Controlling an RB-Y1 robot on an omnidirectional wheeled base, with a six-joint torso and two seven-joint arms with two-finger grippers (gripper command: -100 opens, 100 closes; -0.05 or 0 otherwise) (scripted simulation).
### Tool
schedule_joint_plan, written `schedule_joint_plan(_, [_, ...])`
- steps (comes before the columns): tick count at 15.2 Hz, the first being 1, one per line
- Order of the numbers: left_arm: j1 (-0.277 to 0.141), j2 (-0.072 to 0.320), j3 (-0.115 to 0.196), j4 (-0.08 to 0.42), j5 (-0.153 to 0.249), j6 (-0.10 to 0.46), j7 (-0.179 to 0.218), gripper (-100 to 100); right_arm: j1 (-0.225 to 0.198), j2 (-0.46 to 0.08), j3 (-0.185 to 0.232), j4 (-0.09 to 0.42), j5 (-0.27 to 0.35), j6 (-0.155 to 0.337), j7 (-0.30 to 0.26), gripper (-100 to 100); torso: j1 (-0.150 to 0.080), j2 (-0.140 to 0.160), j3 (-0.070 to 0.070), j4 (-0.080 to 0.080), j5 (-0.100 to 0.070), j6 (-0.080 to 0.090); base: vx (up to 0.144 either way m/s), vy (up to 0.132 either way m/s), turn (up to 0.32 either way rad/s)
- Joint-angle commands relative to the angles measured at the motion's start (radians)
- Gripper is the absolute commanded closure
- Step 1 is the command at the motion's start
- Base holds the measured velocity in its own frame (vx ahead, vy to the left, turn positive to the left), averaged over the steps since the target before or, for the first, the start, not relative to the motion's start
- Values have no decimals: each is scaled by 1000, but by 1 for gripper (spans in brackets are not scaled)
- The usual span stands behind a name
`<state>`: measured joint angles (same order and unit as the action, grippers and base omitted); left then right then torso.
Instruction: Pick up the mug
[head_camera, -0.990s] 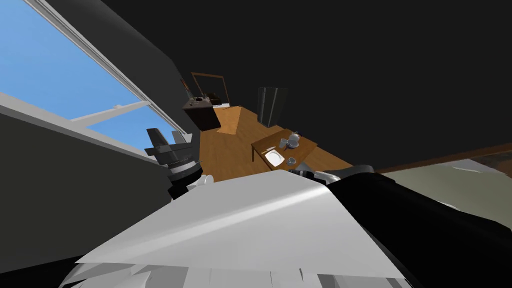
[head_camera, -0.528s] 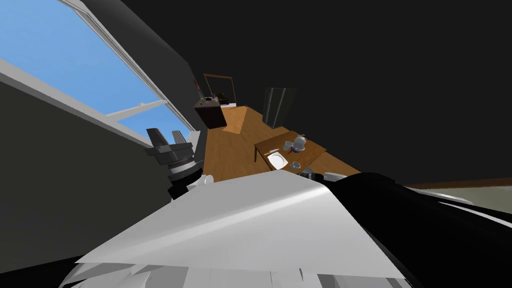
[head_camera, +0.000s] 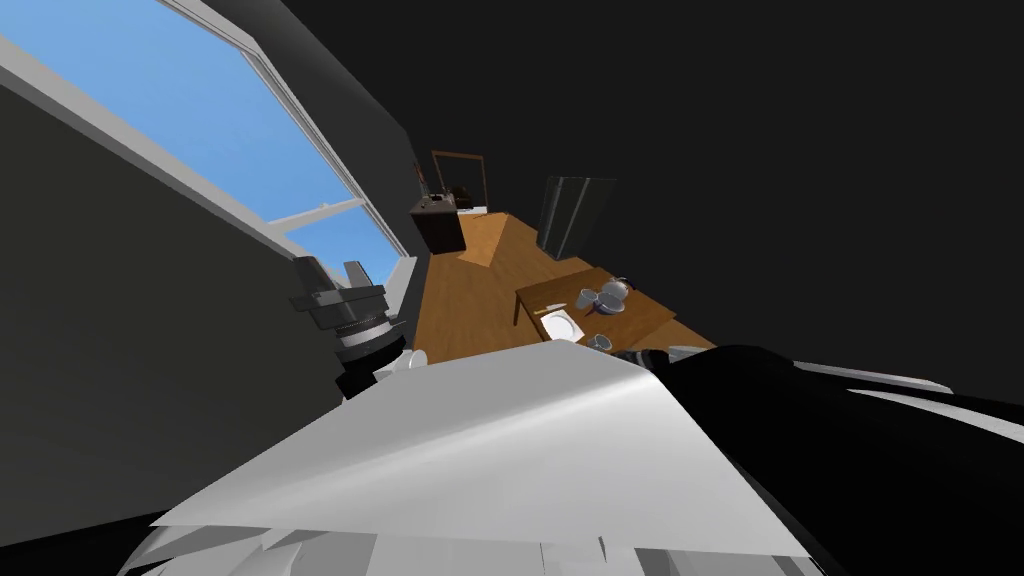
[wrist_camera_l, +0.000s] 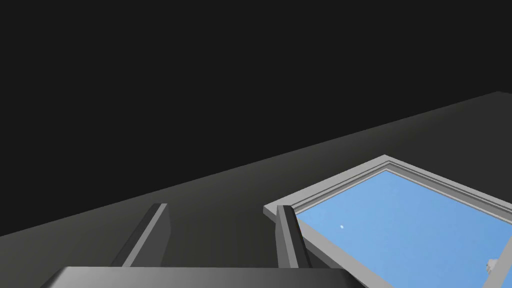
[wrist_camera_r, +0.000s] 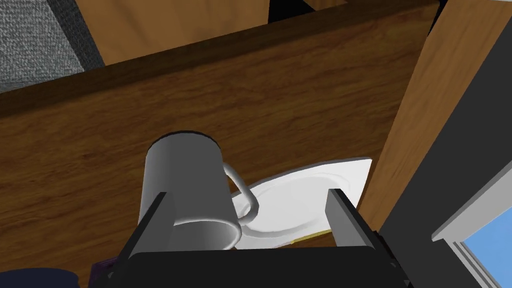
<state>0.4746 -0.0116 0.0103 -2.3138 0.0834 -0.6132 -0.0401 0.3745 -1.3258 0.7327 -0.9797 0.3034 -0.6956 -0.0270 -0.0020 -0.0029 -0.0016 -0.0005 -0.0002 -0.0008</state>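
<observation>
Right wrist view gives the working room: my right hand (wrist_camera_r: 248, 195) hangs over the wooden desk (wrist_camera_r: 300, 100) with its fingers spread wide, clamped on nothing. The grey mug (wrist_camera_r: 182, 185) stands on the desk just ahead of them, well off centre. One finger (wrist_camera_r: 157, 220) crosses its side, and I cannot tell whether they touch. Its handle points toward the other finger, with a broad open gap between. Under that gap lies a white plate (wrist_camera_r: 310, 195), its corner close to the desk's side edge. Past that edge come lighter floor (wrist_camera_r: 432, 100) and a dark wall. The desk's far edge runs behind the mug, with bare top between.

The hand's dark body cuts off the mug's near rim and the plate's near side. A dark blue round thing (wrist_camera_r: 35, 277) is cut off at the corner; I cannot name it. Head view shows the desk small, with a teapot (head_camera: 617, 290) and cups too tiny to match to my mug. My left hand (head_camera: 330, 268) is raised beside the window (head_camera: 230, 130), fingers apart and empty.

Since a second ago the whole head view has swung, the desk now further to my right. That is my own turning; the crockery has kept its places.
</observation>
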Motion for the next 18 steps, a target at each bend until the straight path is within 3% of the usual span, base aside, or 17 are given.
schedule_joint_plan(1, [0,0,0,0,0,0,0,0,-15,-9,26,43,10,-7,-8,-100,0,0,0,0,0,0,26,-35,230])
schedule_joint_plan(6, [0,0,0,0,0,0,0,0,-43,-30,112,158,33,-23,-19,-100,0,-2,-1,0,0,0,36,-42,255])
schedule_joint_plan(7, [0,0,0,0,0,0,0,0,-51,-28,140,186,40,-27,-22,-100,0,-2,-1,0,0,0,53,-43,327])
schedule_joint_plan(8, [0,0,0,0,0,0,0,0,-51,-28,140,190,40,-27,-22,-100,0,-2,-1,0,0,-1,52,-46,303])
schedule_joint_plan(11, [0,0,0,0,0,0,0,0,-72,2,216,264,61,-35,-30,-100,0,-2,-1,-1,-1,0,38,-45,324])
schedule_joint_plan(18, [0,0,0,0,0,0,0,0,-85,42,274,310,76,-38,-35,-100,3,0,0,0,0,1,19,-14,130])
